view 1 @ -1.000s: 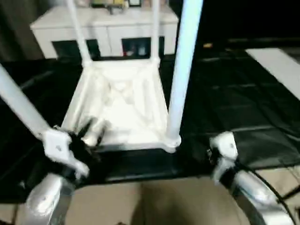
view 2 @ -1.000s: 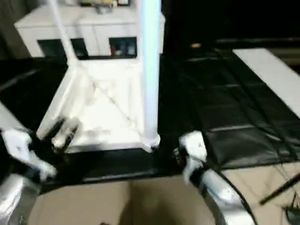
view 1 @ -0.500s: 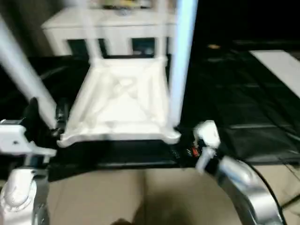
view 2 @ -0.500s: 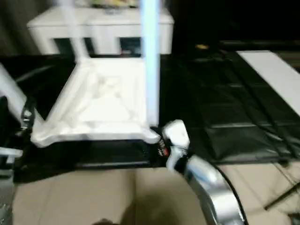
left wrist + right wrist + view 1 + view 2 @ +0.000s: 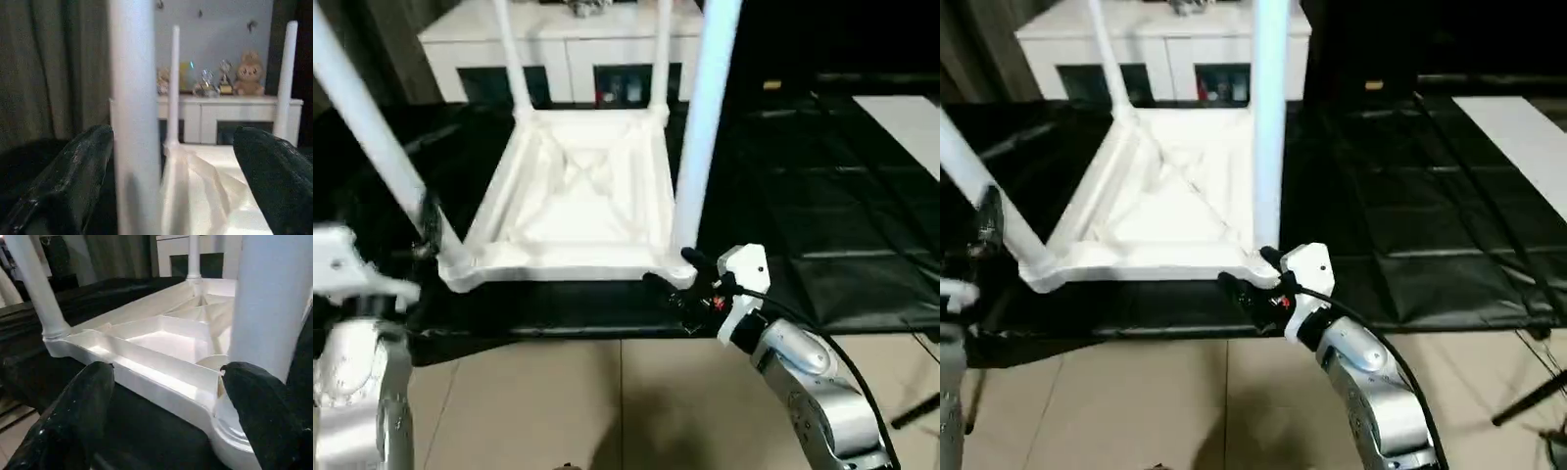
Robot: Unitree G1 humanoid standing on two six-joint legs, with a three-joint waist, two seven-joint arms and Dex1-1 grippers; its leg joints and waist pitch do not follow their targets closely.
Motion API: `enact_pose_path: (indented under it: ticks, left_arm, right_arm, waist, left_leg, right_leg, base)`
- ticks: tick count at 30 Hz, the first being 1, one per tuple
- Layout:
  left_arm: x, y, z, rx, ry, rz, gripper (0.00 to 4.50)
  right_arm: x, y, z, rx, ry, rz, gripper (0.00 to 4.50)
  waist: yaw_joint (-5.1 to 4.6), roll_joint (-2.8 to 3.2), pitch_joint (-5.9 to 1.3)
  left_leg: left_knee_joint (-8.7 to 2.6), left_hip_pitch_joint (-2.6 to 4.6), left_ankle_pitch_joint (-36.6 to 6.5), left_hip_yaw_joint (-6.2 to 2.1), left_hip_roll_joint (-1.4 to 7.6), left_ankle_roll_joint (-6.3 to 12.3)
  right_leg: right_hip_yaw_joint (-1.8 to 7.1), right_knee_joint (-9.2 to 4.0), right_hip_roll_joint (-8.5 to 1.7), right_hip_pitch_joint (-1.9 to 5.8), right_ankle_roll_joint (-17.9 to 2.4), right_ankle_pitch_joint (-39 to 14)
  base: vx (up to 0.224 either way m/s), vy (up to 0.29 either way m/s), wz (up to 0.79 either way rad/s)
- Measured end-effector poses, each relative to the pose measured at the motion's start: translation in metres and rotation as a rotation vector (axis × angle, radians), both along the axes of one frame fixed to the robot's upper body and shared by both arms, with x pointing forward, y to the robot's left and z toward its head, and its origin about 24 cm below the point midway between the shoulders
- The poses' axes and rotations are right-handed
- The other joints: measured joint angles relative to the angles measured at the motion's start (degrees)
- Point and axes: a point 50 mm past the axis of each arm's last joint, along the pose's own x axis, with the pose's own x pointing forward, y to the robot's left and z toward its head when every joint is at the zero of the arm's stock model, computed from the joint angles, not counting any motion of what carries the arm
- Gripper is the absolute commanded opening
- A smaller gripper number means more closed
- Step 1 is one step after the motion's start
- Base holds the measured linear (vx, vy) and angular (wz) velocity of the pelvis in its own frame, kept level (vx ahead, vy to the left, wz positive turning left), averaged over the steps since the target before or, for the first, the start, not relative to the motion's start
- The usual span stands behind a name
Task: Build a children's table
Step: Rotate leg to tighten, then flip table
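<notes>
The upturned children's table (image 5: 578, 196) is set on the black-covered table (image 5: 822, 225), legs up, the white cabinet (image 5: 578, 49) at twelve o'clock. The left gripper (image 5: 166, 186) is spread around the near-left leg (image 5: 134, 117); the right gripper (image 5: 166, 406) is parted at the near-right corner socket (image 5: 230, 431).

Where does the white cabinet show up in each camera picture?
Left eye view: white cabinet, top edge, behind the table top.
Right eye view: top, left of centre.
Left wrist view: beyond the table top's far legs.
Right wrist view: behind a far leg.
Shared landmark: the upturned table top.
</notes>
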Motion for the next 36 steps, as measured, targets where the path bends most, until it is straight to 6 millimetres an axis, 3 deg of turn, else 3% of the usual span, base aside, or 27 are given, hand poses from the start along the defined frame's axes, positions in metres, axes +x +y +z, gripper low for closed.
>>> enact_pose_path:
  ticks: [6, 9, 15, 19, 30, 36]
  left_arm:
    - [0.035, 0.014, 0.001, -0.012, 0.097, 0.066, 4.44]
    - [0.042, 0.019, 0.0, -0.04, 0.119, 0.104, 4.1]
    - [0.045, 0.018, 0.003, -0.118, 0.144, 0.111, 3.62]
    - [0.042, 0.012, -0.003, -0.172, 0.195, 0.09, 3.21]
    - [0.041, 0.007, -0.01, -0.262, 0.264, 0.075, 2.2]
    - [0.042, 0.006, -0.01, -0.305, 0.262, 0.046, 1.94]
  right_arm:
    - [0.004, 0.007, 0.001, 0.006, -0.01, -0.022, 3.9]
    - [0.006, 0.012, 0.005, 0.013, -0.022, -0.001, 3.9]
    - [0.002, 0.018, 0.002, -0.002, 0.008, 0.102, 3.9]
    - [0.001, 0.021, 0.001, -0.007, 0.019, 0.167, 3.9]
    - [0.006, 0.019, 0.001, -0.027, 0.018, 0.206, 3.9]
    - [0.012, 0.018, 0.004, -0.03, 0.005, 0.21, 3.9]
  waist:
    - [0.03, -0.03, -0.38]
    - [-0.1, 0.44, -0.77]
    - [0.05, 1.21, -1.27]
    - [0.21, 1.59, -1.49]
    - [0.21, 1.57, -1.52]
    - [0.44, 1.57, -1.62]
  left_leg:
    - [-0.13, -0.82, 1.9, -0.04, 0.26, -0.57]
    - [-0.15, -1.77, 2.2, -0.13, 0.6, -0.83]
    - [-0.06, -2.73, 2.5, -0.3, 1.01, -0.43]
    - [0.26, -2.94, 2.4, -0.18, 1.33, -0.6]
    - [0.29, -3.0, 2.5, 0.29, 1.89, -0.9]
    - [0.29, -3.01, 2.7, 0.35, 1.99, -0.8]
  right_leg:
    - [0.0, 1.12, 0.08, -1.1, 0.4, 1.9]
    - [-0.05, 1.16, 0.43, -1.88, 0.0, 2.2]
    - [-0.5, 1.16, 0.72, -2.6, -0.2, 2.0]
    - [-0.84, 1.17, 0.63, -2.5, -0.3, 2.0]
    - [-1.02, 1.17, 0.63, -2.1, -0.2, 2.0]
    - [-1.06, 1.17, 0.61, -2.06, -0.2, 2.0]
  base:
    - [0.0, 0.0, 0.0]
    - [0.037, -0.02, 0.04]
    - [0.0, 0.0, 0.0]
    - [0.0, 0.0, 0.0]
    - [0.0, 0.0, 0.0]
    - [0.0, 0.0, 0.0]
